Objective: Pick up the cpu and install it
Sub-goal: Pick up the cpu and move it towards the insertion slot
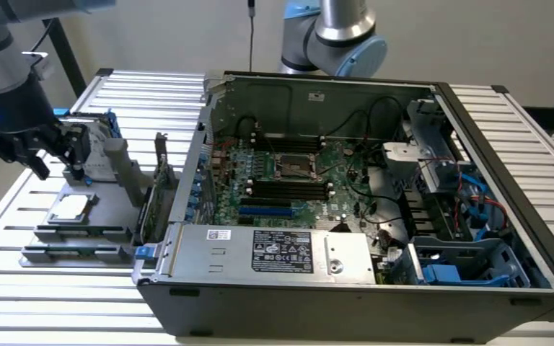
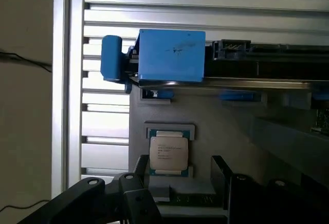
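A slatted metal desk [image 1: 55,288] carries an open computer case [image 1: 354,306], lid off and lying on its side. Inside sit a green motherboard [image 1: 340,205] with black memory slots [image 1: 287,189], a grey power supply [image 1: 277,251] (white and black labels on top) along the near wall, and blue cables [image 1: 484,198] toward the exterior view's right. Beside the case, on the exterior view's left, a grey holder [image 1: 113,189] keeps two green memory sticks [image 1: 75,252] and a drive in a blue frame [image 2: 172,54].

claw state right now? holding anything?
Claw: open, holding nothing, hovering over the chip.
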Controlling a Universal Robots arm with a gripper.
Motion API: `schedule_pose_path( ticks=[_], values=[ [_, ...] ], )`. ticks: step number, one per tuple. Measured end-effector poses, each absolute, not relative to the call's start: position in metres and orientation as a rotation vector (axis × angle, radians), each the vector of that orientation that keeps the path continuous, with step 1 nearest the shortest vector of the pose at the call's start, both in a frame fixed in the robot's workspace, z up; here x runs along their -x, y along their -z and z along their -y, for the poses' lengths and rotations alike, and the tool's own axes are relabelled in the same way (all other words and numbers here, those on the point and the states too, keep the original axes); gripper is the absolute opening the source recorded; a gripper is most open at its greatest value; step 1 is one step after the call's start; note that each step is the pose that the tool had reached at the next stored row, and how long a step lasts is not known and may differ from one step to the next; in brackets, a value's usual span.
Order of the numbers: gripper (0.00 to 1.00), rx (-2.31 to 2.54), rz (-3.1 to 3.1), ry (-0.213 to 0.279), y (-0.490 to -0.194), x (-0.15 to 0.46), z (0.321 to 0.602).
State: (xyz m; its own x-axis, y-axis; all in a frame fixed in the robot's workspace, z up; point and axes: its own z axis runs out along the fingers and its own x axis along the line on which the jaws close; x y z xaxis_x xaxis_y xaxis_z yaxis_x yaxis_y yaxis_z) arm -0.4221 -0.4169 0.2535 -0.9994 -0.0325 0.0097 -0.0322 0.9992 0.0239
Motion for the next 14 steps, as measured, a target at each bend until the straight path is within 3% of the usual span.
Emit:
schedule_pose_path(
  ticks=[14],
  values=[
    [0.60,-0.053,3.131,0.037,-0.228,0.425,0.424]
  ],
)
